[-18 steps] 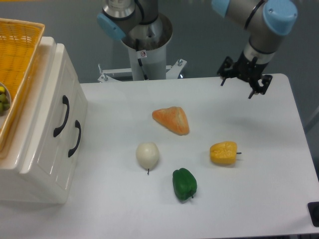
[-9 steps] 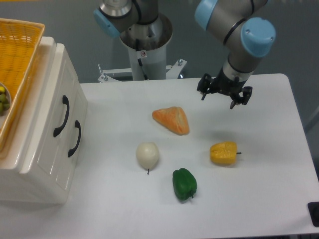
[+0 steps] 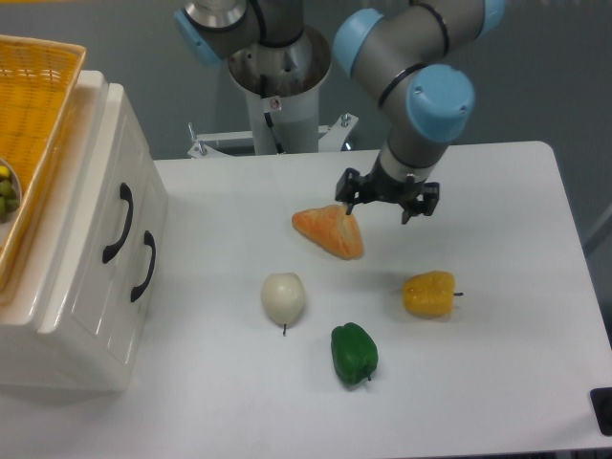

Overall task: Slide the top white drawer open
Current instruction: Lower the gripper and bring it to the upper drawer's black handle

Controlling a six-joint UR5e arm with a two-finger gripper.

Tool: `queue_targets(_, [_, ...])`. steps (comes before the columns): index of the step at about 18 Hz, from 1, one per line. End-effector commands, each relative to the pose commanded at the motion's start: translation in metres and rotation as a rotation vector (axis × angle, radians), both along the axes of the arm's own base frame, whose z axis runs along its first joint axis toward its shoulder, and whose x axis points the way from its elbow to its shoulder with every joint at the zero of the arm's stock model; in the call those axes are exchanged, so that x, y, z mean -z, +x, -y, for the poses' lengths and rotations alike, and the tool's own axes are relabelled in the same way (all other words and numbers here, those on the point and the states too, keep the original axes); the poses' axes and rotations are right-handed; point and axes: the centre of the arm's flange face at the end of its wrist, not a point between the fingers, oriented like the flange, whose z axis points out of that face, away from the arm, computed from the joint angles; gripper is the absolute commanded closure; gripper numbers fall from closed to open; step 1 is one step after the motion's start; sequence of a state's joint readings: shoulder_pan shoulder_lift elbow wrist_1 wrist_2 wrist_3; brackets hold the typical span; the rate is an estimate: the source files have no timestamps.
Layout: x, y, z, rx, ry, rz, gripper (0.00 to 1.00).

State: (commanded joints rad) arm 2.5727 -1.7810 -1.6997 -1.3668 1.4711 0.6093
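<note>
Top white drawer (image 3: 107, 212) — closed, in the cabinet (image 3: 67, 287) at the table's left edge, black handle (image 3: 119, 223) untouched. Gripper (image 3: 387, 203) — fingers spread apart, empty, well right of the drawer, just beside the orange wedge (image 3: 330, 230).

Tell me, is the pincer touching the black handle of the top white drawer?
Apart. The fixed camera shows the pincer over mid-table beside the orange piece, with bare table between it and the top white drawer handle.

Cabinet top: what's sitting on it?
A yellow basket rests on the white cabinet. Something small and green shows at the picture's left edge inside it; the rest of the basket's inside is cut off by the frame.
</note>
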Motion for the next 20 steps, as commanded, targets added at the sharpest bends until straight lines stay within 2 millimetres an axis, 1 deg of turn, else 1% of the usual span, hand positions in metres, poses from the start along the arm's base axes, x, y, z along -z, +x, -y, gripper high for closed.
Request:
queue_targets(3, [-0.004,0.022,-0.022,-0.045,-0.012,-0.007,0.00])
queue_targets(4, [-0.005,0.033,-0.031,-0.047,-0.014,-0.009,0.00])
queue_targets(8, [-0.006,0.052,-0.046,-0.035,-0.008,-0.004,0.00])
queue_targets(10, [-0.014,0.061,-0.056,-0.039,0.007,-0.008,0.00])
queue_targets(12, [-0.024,0.076,-0.069,-0.033,0.037,-0.003,0.00])
queue_targets(15, [-0.037,0.096,-0.087,-0.078,0.070,0.015,0.00])
queue_targets(18, [-0.037,0.122,-0.102,-0.090,0.071,0.034,0.00])
queue_targets(20, [-0.039,0.135,-0.109,-0.101,0.068,0.035,0.00])
